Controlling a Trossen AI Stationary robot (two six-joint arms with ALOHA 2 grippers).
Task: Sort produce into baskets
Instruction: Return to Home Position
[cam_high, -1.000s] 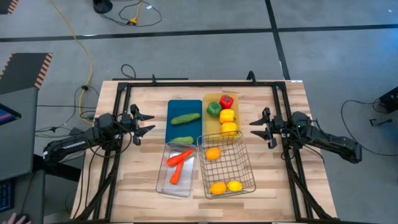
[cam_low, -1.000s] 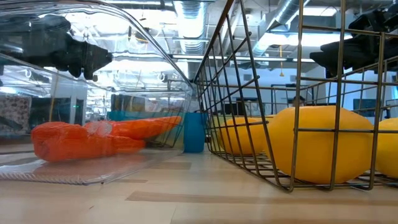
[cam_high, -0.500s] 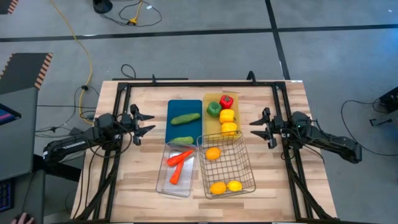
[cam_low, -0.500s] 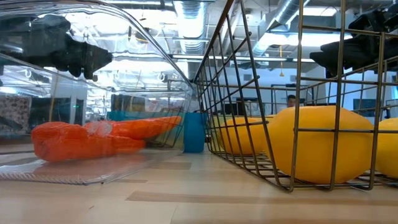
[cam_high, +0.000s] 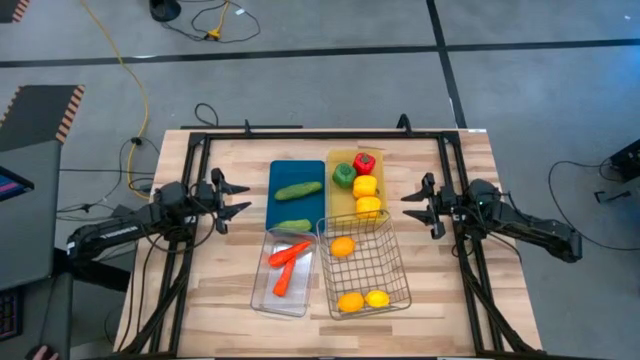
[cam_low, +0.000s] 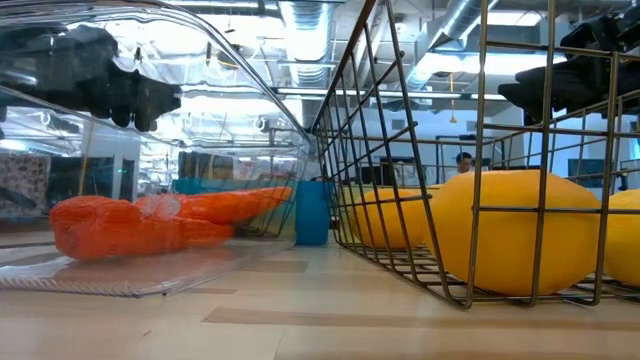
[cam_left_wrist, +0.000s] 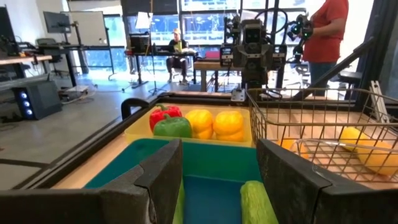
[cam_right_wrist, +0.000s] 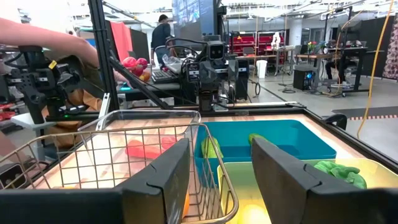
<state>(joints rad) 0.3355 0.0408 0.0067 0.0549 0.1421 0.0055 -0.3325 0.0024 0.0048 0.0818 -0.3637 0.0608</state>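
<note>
Left gripper (cam_high: 240, 198) & right gripper (cam_high: 408, 205) hang half open, holding nothing, at opposite edges of table (cam_high: 470, 160). Carrots (cam_high: 287, 262) in clear bin (cam_high: 265, 295), cucumbers (cam_high: 298, 190) on blue tray (cam_high: 285, 208); rest prob. sorted too. Homing: retract slow, steer clear of wire basket (cam_high: 397, 262) rim, no sideways sweep.
</note>
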